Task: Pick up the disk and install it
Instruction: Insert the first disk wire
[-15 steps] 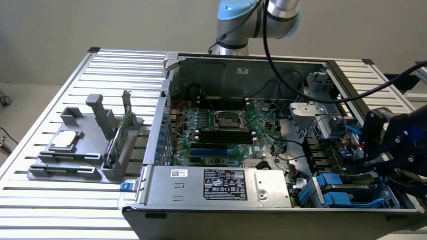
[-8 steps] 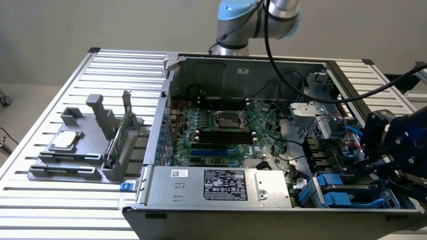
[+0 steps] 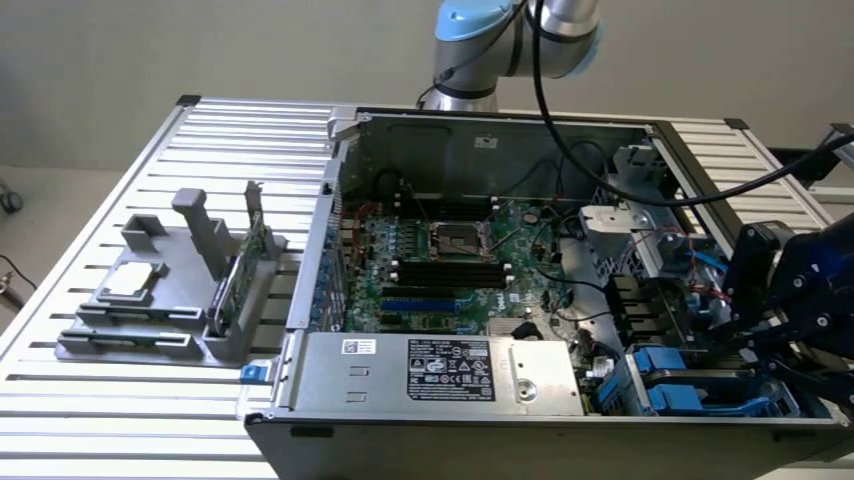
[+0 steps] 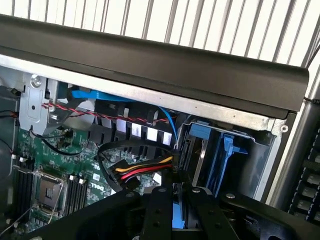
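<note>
I see the tool clamped on the blue-railed disk, seated in the computer case's drive bay.

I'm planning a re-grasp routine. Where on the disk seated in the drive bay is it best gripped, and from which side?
Grip the disk by its blue side rails, coming from the open top of the case. It stands on edge in the bay, walled by the cage, so probably only the upper edge is reachable.
</note>
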